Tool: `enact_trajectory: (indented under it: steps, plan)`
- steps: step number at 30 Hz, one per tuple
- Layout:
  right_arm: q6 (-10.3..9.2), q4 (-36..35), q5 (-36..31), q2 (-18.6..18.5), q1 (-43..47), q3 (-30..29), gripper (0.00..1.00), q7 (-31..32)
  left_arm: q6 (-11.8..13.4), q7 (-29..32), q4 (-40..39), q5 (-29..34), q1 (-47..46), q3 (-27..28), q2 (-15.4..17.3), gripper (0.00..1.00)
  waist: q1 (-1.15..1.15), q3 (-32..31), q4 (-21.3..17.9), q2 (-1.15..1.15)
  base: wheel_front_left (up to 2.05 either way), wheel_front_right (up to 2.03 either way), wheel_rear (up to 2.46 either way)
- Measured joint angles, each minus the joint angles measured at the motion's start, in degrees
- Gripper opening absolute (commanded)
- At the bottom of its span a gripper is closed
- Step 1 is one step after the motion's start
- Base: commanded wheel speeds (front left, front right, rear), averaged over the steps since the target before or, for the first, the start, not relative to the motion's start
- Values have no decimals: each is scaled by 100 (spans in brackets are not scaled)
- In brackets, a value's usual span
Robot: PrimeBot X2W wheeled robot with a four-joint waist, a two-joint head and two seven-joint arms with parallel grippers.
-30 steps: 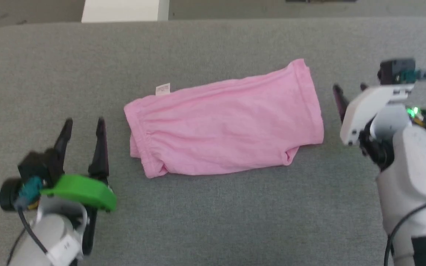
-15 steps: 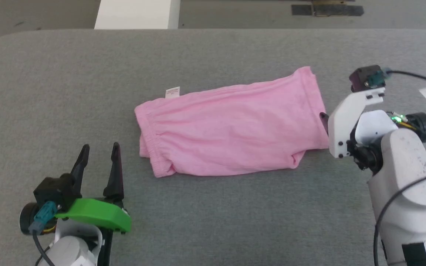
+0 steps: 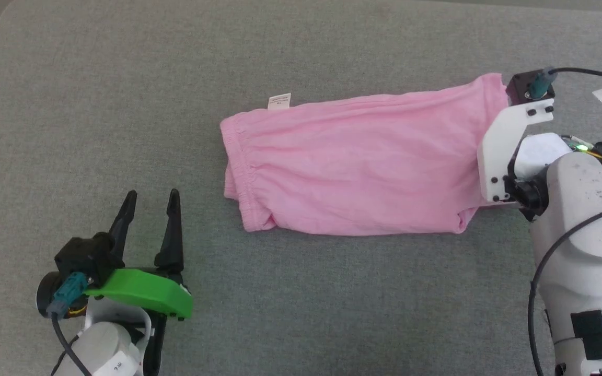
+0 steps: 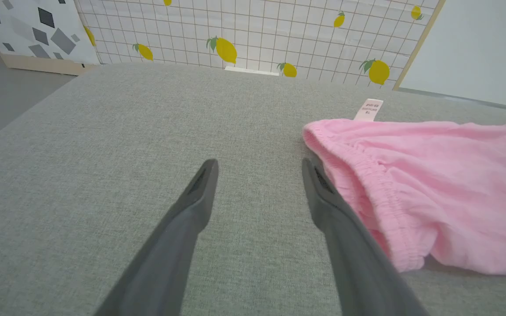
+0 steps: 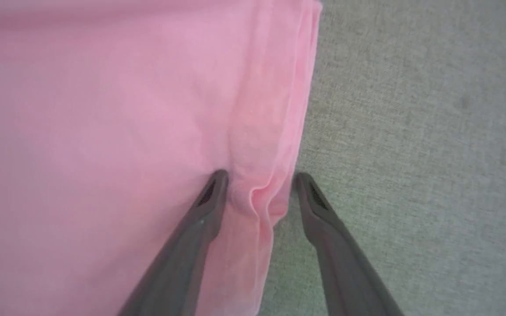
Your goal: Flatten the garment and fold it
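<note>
**Item 1, right gripper (image 5: 260,175).** Fingers (image 5: 191,237) apart and straddling the right end of the garment (image 3: 363,167). One tip rests on the cloth, the other on the grey padded table (image 3: 123,78). A small pucker of pink stands between them, not yet pinched.

**Item 2, left gripper (image 4: 259,161).** Fingers wide apart and holding nothing. They sit near the gathered hem (image 4: 367,184) and, in the head view, apart from it.

**Item 3, garment.** It lies lengthwise across the middle of the table, mostly flat with light creases. The white tag (image 3: 279,101) pokes out at its far left corner.

**Step in hand, by judgement.** Flattening, with the right end lined up for a grasp.

**Next move.** You will need to close the right fingers on that pucker, catching every layer of the edge. Then bring the left gripper onto the hem so you can draw the two ends apart evenly
</note>
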Motion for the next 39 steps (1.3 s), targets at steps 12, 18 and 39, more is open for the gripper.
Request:
enact_trajectory:
  steps: [12, 18, 39]
  plan:
    - [0, 167, 293, 57, 13, 103, 0, -114, 29, 2394, -178, -672, -703, -567, -146, 100, 0, -214, -158, 0, 0, 0, 0]
    - [0, 163, 455, 58, 58, 280, 0, -142, 154, 3607, 197, -615, -1528, -880, -76, 100, 0, -226, -295, 0, 0, 0, 0]
    - [1, -89, 1060, 56, 202, 604, 0, -410, -461, 4536, 1270, -1599, -1871, -802, -99, 0, 0, -200, -593, 0, 0, 0, 0]
